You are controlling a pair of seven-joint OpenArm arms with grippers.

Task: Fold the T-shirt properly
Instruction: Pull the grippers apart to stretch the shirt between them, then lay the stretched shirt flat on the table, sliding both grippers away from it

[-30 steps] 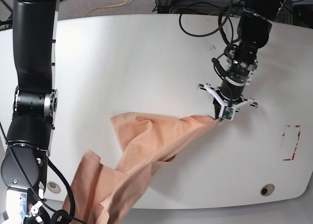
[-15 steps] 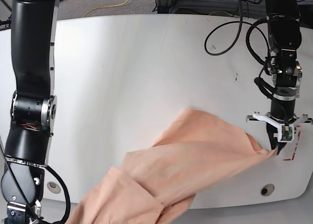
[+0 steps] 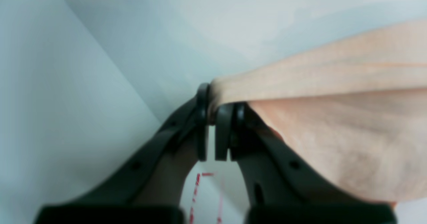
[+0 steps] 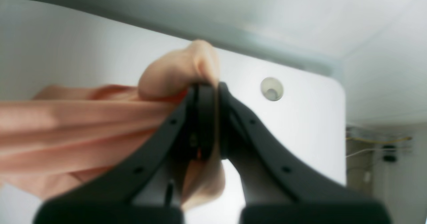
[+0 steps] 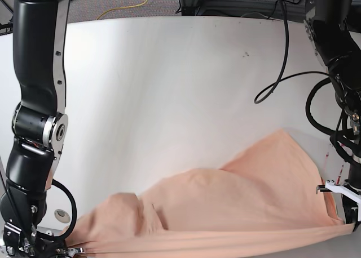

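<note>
Only our wrist views show both sets of jaws clamped on the T-shirt (image 5: 237,196): left gripper (image 3: 210,117) and right gripper (image 4: 208,93) each pinch bunched peach cloth. In the base view we see its long axis stretched taut along the desk (image 5: 169,89) front edge. Beyond the T-shirt, the desk lies bare.

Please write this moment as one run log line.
left gripper: shut on shirt corner | right gripper: shut on shirt edge | shirt: stretched between grippers along near edge of table | fold: not yet done
</note>
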